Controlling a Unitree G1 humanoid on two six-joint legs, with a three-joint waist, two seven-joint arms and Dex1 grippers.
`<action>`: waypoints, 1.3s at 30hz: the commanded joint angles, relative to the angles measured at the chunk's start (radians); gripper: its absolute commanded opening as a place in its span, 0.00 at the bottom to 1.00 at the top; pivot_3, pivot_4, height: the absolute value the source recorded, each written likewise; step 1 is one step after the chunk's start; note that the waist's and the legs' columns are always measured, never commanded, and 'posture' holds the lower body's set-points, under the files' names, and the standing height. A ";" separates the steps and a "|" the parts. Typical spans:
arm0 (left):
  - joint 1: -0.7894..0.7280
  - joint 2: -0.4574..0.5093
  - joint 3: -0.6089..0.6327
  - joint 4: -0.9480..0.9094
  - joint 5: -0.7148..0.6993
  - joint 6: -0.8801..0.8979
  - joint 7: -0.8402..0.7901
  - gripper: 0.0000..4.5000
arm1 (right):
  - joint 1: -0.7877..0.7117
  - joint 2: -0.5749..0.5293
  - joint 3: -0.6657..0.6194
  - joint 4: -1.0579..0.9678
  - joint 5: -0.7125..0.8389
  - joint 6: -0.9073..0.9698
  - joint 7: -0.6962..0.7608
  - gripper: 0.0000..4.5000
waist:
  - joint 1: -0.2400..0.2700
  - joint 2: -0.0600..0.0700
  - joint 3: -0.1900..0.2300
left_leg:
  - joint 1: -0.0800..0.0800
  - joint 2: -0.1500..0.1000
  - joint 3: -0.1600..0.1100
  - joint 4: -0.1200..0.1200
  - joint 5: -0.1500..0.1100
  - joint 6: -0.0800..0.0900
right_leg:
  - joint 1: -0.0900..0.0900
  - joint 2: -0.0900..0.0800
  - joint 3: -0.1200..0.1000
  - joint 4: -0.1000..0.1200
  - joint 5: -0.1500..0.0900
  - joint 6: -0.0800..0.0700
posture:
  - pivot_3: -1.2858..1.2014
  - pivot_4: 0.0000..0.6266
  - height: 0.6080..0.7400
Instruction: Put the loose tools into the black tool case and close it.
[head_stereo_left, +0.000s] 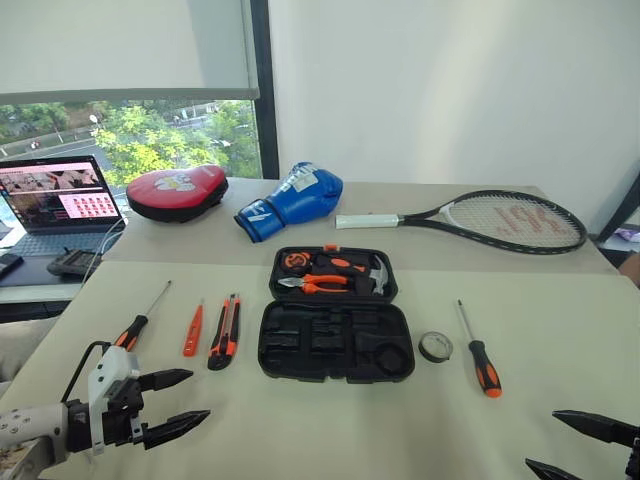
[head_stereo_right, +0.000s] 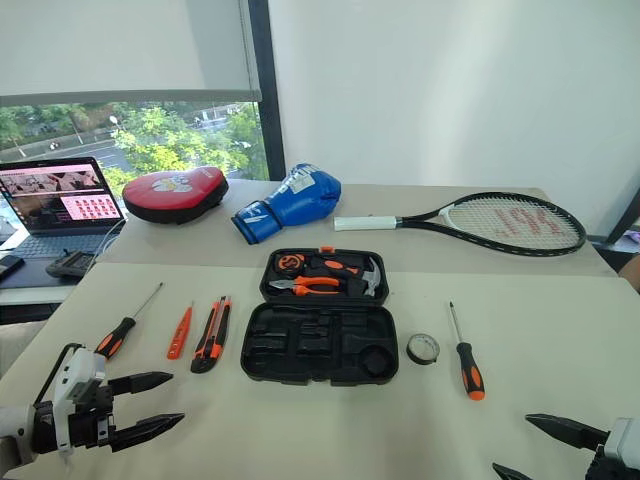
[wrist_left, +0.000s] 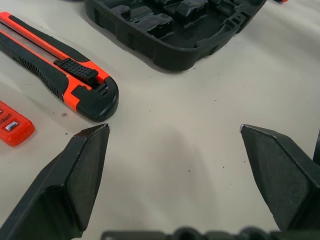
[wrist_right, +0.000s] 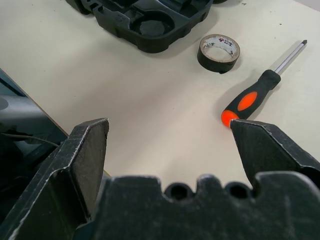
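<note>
The black tool case (head_stereo_left: 335, 318) lies open flat in the middle of the tabletop (head_stereo_left: 540, 330) in front of me, its far half holding orange-handled pliers (head_stereo_left: 318, 284) and a hammer (head_stereo_left: 376, 272), its near half showing bare moulded slots. The loose tools lie outside it on both sides. To its left, from the case outward, are the utility knife (head_stereo_left: 223, 331), the small orange screwdriver (head_stereo_left: 193, 330) and a long screwdriver (head_stereo_left: 143, 318) with its shaft pointing away from me. To its right, the tape roll (head_stereo_left: 435, 346) sits just beside the case's near corner, and the second long screwdriver (head_stereo_left: 477, 350) lies a little further right. My left gripper (head_stereo_left: 178, 400) hovers low over the near left of the tabletop, its fingers spread wide and holding nothing, with the knife's end just ahead of one fingertip. My right gripper (wrist_right: 170, 125) hangs at the near right, fingers likewise wide apart and empty, facing the second screwdriver's handle and the tape roll.
</note>
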 joint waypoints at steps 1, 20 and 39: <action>-0.002 -0.022 0.007 -0.007 -0.003 -0.039 0.008 1.00 | -0.029 -0.014 -0.004 -0.035 0.035 -0.017 -0.023 1.00 | 0.000 0.000 0.000 | 0.000 0.000 0.000 0.000 0.000 0.000 | 0.000 0.000 0.000 0.000 0.000 0.000 | 0.52 0.24 1.00; -0.607 0.001 -0.009 0.062 0.069 0.636 0.805 1.00 | -0.648 -0.263 0.320 -0.155 0.508 0.186 -0.223 1.00 | -0.006 -0.007 0.003 | -0.002 0.000 -0.001 0.000 0.003 0.006 | 0.001 0.012 -0.002 0.001 0.009 -0.001 | 0.52 0.24 1.00; -0.769 0.220 -0.251 0.515 0.159 0.656 0.515 0.32 | -0.532 -0.224 0.292 -0.230 0.458 0.154 -0.255 1.00 | -0.002 -0.008 0.003 | -0.003 0.000 0.001 0.000 0.001 0.003 | -0.002 0.003 -0.002 0.002 0.007 0.000 | 0.52 0.24 1.00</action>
